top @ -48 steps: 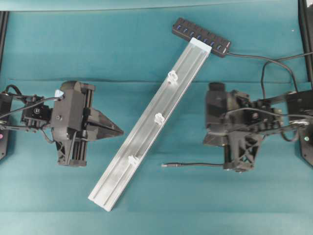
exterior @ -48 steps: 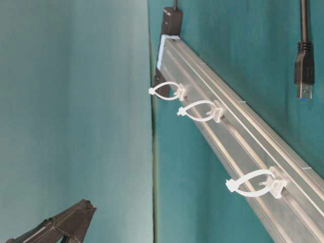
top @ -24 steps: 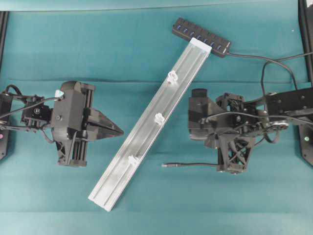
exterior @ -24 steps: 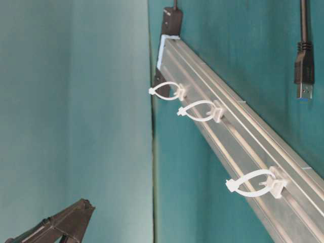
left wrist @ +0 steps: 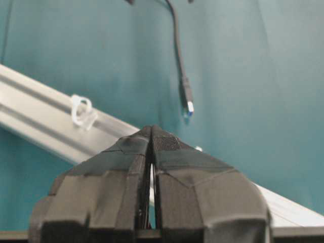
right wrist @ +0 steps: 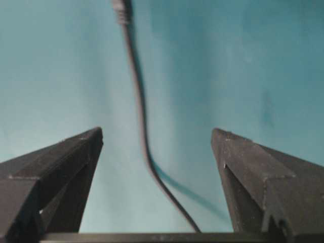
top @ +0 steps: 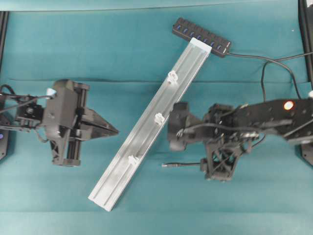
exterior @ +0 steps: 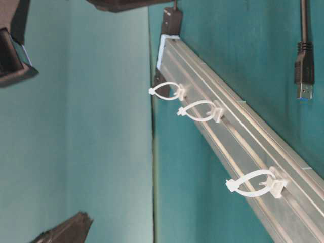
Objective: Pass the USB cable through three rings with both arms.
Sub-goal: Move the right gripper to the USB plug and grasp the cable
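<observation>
Cable pickup | right gripper [right wrist: 157, 152] jaws wide apart, straddling USB cable [right wrist: 139, 121], not touching | cord runs lengthwise between the fingers, plug [top: 166, 165] lying toward rail [top: 146, 129], on the cloth | left gripper [left wrist: 151, 147] closed, empty, across the rail | right arm nearer

the rail [top: 151, 125] runs diagonally across the table [top: 98, 44], the hub [top: 201, 37] at its far end, three rings [top: 159, 118] along it, the usb cable [top: 181, 165] to its right.
</observation>
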